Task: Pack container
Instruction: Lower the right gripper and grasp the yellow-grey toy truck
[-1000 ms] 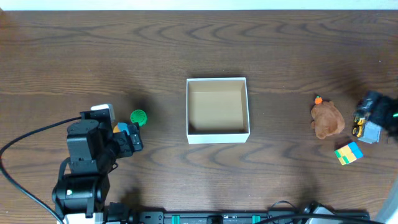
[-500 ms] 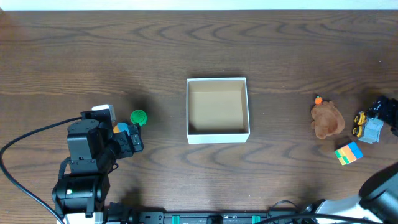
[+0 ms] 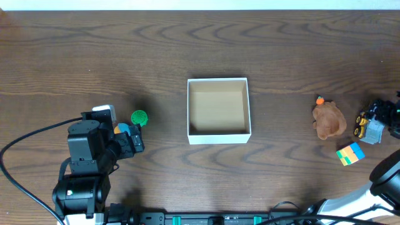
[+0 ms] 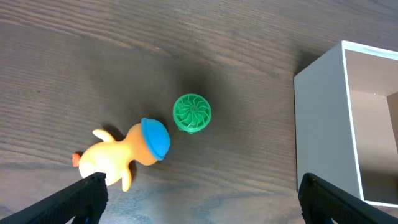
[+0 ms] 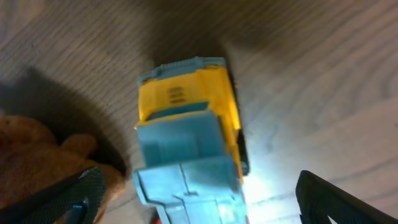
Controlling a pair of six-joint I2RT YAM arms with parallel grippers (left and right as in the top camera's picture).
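Well to the left of the container (image 3: 219, 136), the left fingers (image 3: 130, 142) are spread wide and grasp nothing; they are held above the wooden table (image 3: 281, 50). Just in front of them a yellow rubber duck (image 4: 121, 155) with a blue cap lies on its side. A green ribbed disc (image 4: 192, 113) sits just beside the duck's head, on the side nearer to the container.

The container is a square box with thin white walls and a tan inside. It stands upright in the middle of the table, open at the top, well apart from both arms.

To the right of the container lies a brown plush toy (image 3: 329, 120) with a small orange part at its edge. A little further from the container is a small cube (image 3: 350, 154) with yellow, green and blue patches. Farthest from the container, at the right edge, a yellow toy truck (image 5: 186, 124) with a grey-blue body lies below the right fingers (image 3: 390, 117). These are released and are still above the truck without pressing it.
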